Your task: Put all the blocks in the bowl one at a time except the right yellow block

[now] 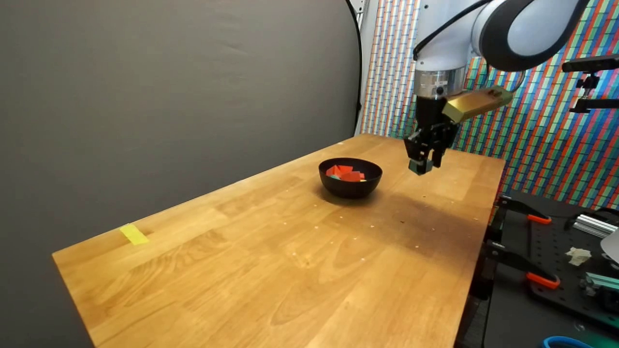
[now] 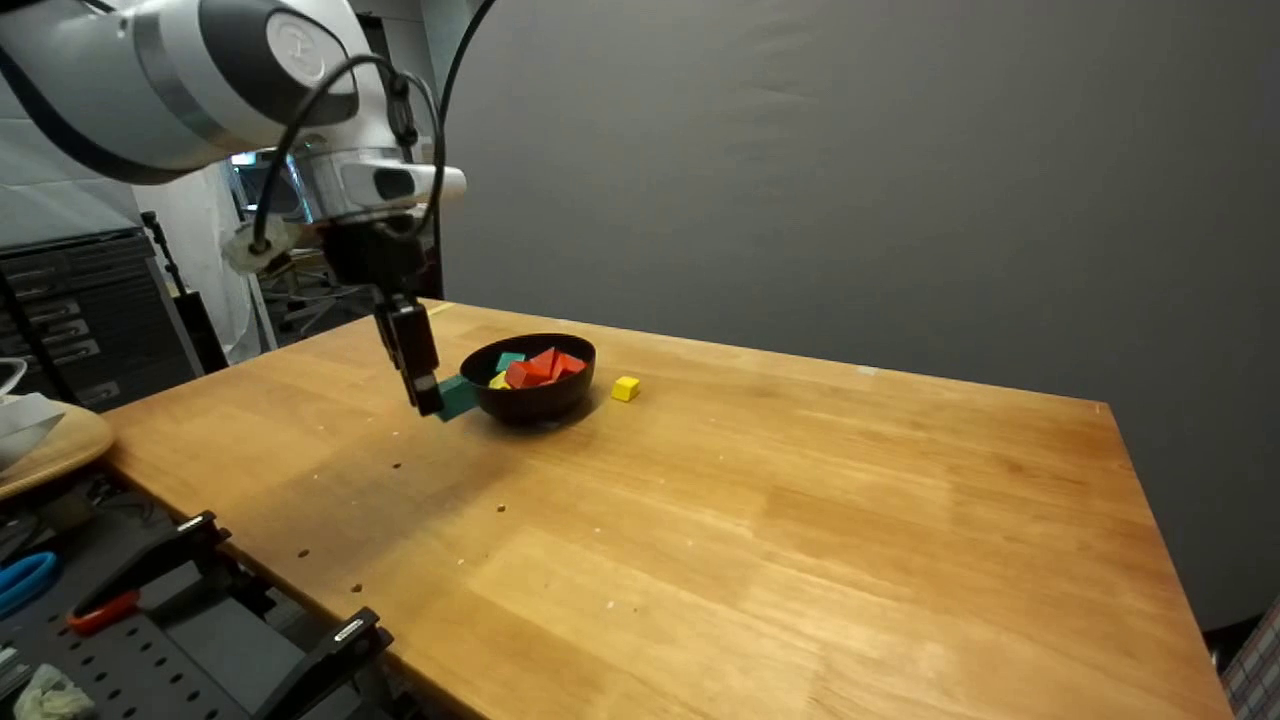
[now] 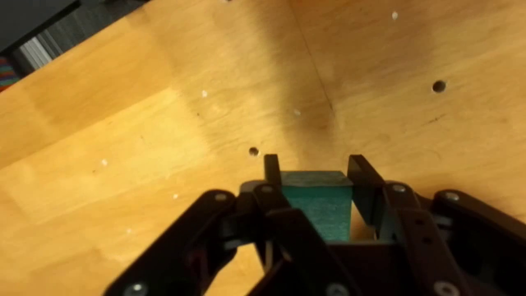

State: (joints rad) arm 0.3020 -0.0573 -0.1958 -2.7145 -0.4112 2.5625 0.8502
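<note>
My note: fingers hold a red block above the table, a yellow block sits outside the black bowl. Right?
Not quite: the wrist view shows the fingers holding a teal-green block, not a red one. The rest stands: it is above the table, and a yellow block sits outside the black bowl.

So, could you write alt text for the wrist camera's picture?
A black gripper holds a teal-green block above a wooden table marked with white specks and dark holes. The table's edge cuts across the upper left.
</note>
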